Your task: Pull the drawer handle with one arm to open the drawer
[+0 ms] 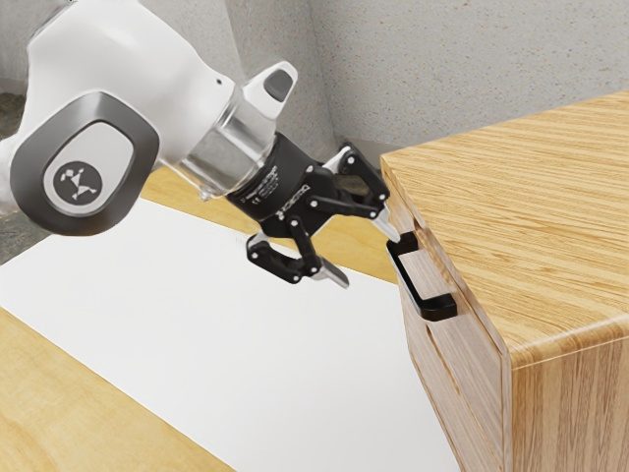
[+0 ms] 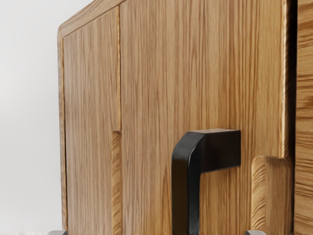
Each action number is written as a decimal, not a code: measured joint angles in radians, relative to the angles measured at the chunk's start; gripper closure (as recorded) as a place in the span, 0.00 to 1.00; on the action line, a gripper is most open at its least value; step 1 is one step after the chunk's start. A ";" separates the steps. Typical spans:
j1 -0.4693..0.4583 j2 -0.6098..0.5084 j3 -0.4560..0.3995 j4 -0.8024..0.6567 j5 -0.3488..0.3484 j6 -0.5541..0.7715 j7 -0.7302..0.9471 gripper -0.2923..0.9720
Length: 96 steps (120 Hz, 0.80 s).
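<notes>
Just beside the handle (image 1: 414,279), jaws stand apart over a white mat (image 1: 197,334), grey wall (image 1: 442,59) behind.

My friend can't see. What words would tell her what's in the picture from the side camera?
A white robot arm reaches in from the exterior view's left, its open black pincer right beside the black handle on the front of a wooden drawer cabinet. Below lies a white sheet on a wooden table.
</notes>
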 joint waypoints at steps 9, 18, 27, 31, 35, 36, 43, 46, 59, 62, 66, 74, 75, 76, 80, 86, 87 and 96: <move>-0.004 0.019 0.004 0.001 -0.013 0.001 -0.006 0.44; -0.006 0.027 0.005 0.001 -0.021 0.002 -0.010 0.45; -0.008 0.031 0.009 0.000 -0.028 0.003 -0.015 0.45; -0.012 0.034 0.016 0.000 -0.030 0.003 -0.016 0.46; -0.017 0.036 0.023 0.000 -0.032 0.003 -0.018 0.46; -0.018 0.036 0.025 0.000 -0.033 0.003 -0.018 0.46; -0.021 0.038 0.030 -0.001 -0.035 0.003 -0.021 0.47; -0.022 0.038 0.032 -0.001 -0.036 0.004 -0.022 0.48; -0.023 0.039 0.034 -0.003 -0.038 0.004 -0.026 0.52; -0.023 0.039 0.034 -0.003 -0.038 0.004 -0.027 0.53; -0.023 0.039 0.034 -0.003 -0.038 0.004 -0.028 0.54; -0.023 0.038 0.037 -0.004 -0.038 0.004 -0.030 0.57; -0.024 0.038 0.038 -0.004 -0.038 0.004 -0.030 0.58; -0.024 0.038 0.039 -0.004 -0.038 0.004 -0.031 0.58; -0.030 0.038 0.046 -0.004 -0.038 0.003 -0.032 0.59; -0.045 0.037 0.060 -0.004 -0.038 0.003 -0.033 0.61; -0.046 0.037 0.062 -0.004 -0.038 0.003 -0.033 0.61; -0.053 0.037 0.069 -0.004 -0.038 0.004 -0.035 0.63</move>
